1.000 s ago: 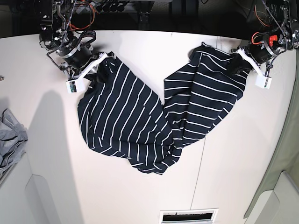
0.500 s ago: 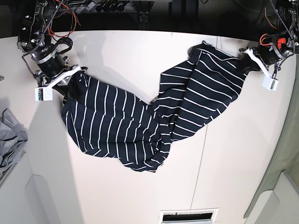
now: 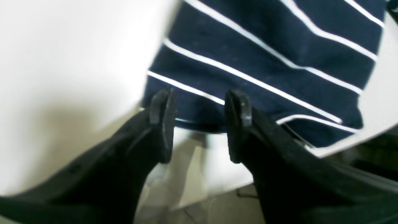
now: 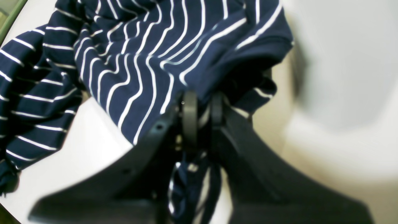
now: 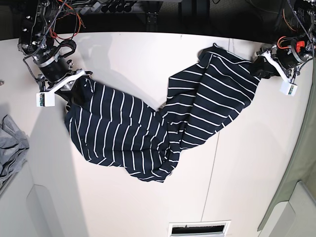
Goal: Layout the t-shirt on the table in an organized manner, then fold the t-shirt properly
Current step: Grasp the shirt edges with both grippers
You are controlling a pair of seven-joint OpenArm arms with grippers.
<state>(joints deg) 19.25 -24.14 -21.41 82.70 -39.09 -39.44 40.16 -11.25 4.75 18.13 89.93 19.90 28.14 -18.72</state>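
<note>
The striped t-shirt [image 5: 163, 123] lies spread in a V on the white bench [image 5: 237, 163], bunched at its lower middle. The right end effector [image 4: 202, 107] is pressed together, pinching a fold at the shirt's one upper corner. The left end effector [image 3: 199, 124] stands spread, empty, just beside the shirt's other corner hem.

Left claw [image 3: 199, 124] open, striped t-shirt [image 3: 267, 59] hem beyond, white table [image 3: 71, 53]

Left tool [image 3: 197, 124] gapes apart; right tool [image 4: 202, 115] is clamped tight
</note>
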